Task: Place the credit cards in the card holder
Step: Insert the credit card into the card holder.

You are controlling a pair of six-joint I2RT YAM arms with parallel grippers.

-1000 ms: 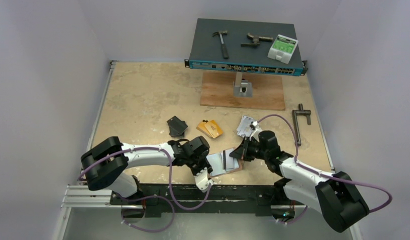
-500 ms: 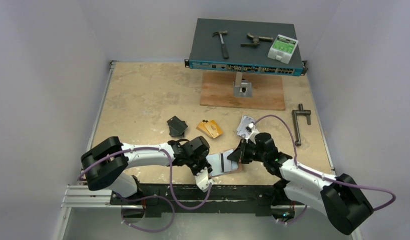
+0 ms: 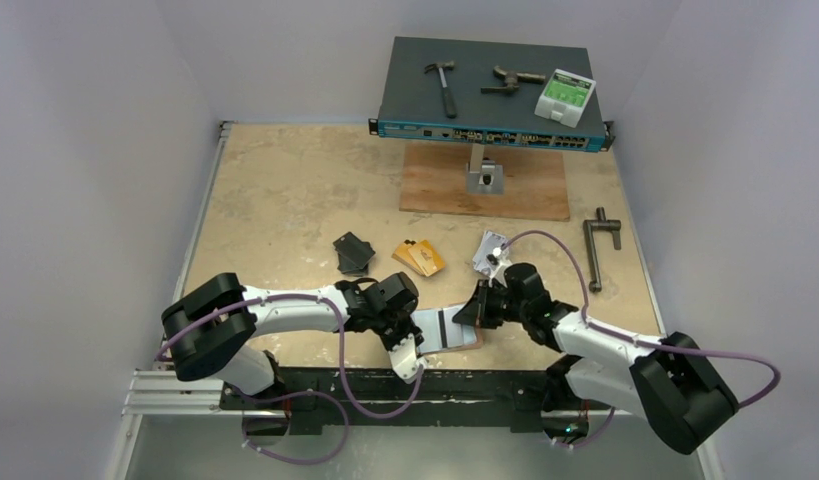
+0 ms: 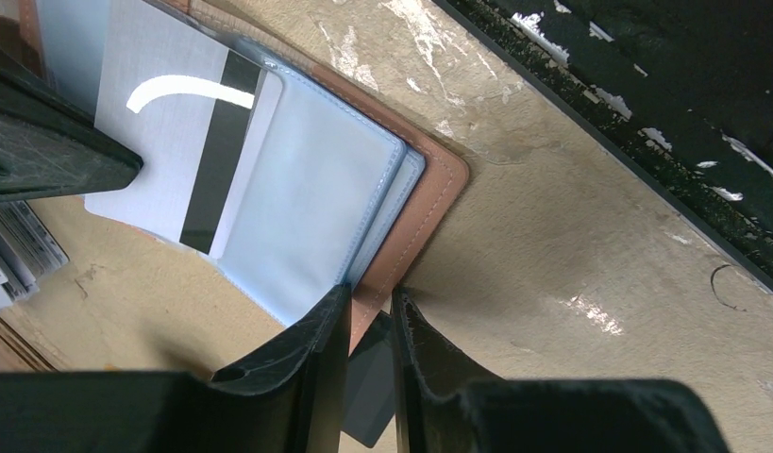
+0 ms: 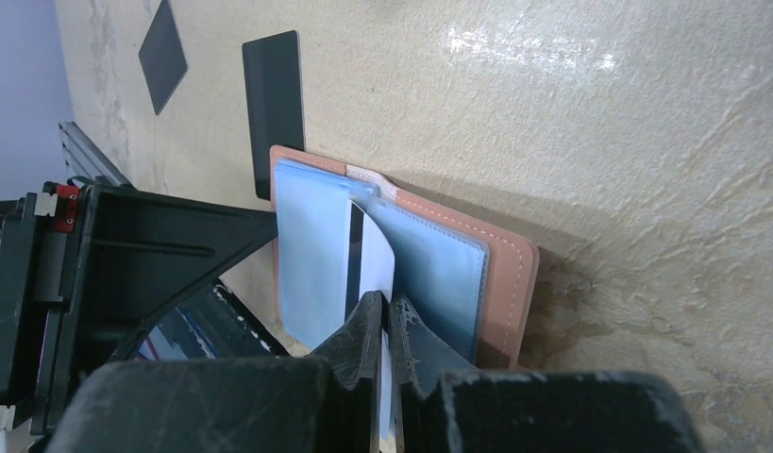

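The salmon-pink card holder [image 3: 469, 340] lies open near the table's front edge, its pale blue sleeves [image 4: 307, 189] showing. My left gripper [image 3: 415, 348] is shut on the holder's pink cover edge [image 4: 429, 189], one finger on each side of it [image 4: 371, 316]. My right gripper [image 5: 387, 316] is shut on a white credit card with a black stripe [image 5: 371, 260]. That card [image 4: 165, 123] stands partly inside a sleeve of the holder [image 5: 510, 274]. More credit cards lie behind: a black stack [image 3: 353, 252], an orange stack [image 3: 419, 258] and a silver stack [image 3: 488, 245].
Loose black cards [image 5: 274, 104] lie on the table beside the holder. A network switch [image 3: 490, 95] carrying a hammer and other tools stands on a post over a wooden board [image 3: 485, 185] at the back. A T-handle tool [image 3: 597, 245] lies at the right. The black front rail [image 4: 646, 104] runs close by.
My right gripper has moved slightly toward the table's front edge, still holding the white card. The left arm has stayed in place, its jaws a little tighter on the cover.
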